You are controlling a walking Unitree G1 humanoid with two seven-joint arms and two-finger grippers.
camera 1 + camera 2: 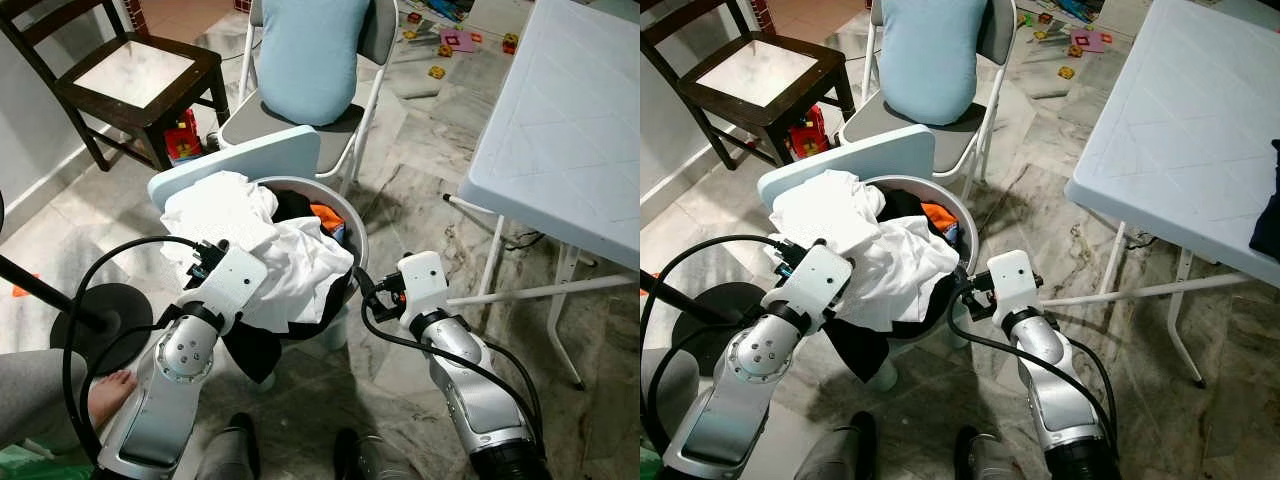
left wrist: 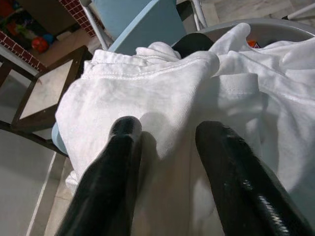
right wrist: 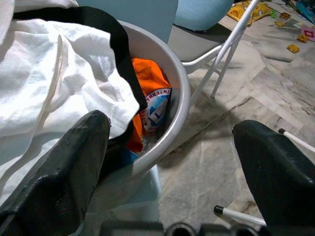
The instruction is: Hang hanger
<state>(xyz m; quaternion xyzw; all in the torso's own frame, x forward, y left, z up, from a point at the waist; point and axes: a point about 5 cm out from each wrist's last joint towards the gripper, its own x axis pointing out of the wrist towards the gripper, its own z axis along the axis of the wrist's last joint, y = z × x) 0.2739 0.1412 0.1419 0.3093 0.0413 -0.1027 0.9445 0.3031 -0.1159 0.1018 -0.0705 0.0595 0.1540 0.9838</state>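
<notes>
Nearest, at the lower left: a person's bare foot (image 1: 108, 392) on the marble floor, beside the round black base of a stand (image 1: 105, 310).

Just past that, two silver arms reaching to a grey laundry basin (image 1: 345, 215), one on each side.

Left gripper (image 2: 170, 130): fingers parted, tips hovering just over a white garment (image 1: 290, 265) with a fold of cloth below the gap, nothing pinched yet. Probably placed so as to sift or lift the top layer.

Right gripper (image 3: 172, 128): spread wide and empty, hovering just beside the basin's rim on the robot's right, likely ready to steady the basin or reach in.

Inside the basin: white cloth heaped and spilling over the near edge, a black garment (image 1: 262, 350) drooping below it, an orange garment (image 3: 150, 93) with a printed badge tucked low against the far wall.

Hanger: cannot be made out; possibly buried under the heap, which would explain both arms at the basin.

Touching the basin behind: a pale blue board (image 1: 250, 155), tilted.

Farther: a folding chair (image 1: 335, 140) with a pale blue cushion (image 1: 310, 50) propped on it, a dark wooden chair (image 1: 130, 75) to the left, a white plastic table (image 1: 570, 130) to the right.

Farthest: small toys (image 1: 437, 72) scattered on the floor.
</notes>
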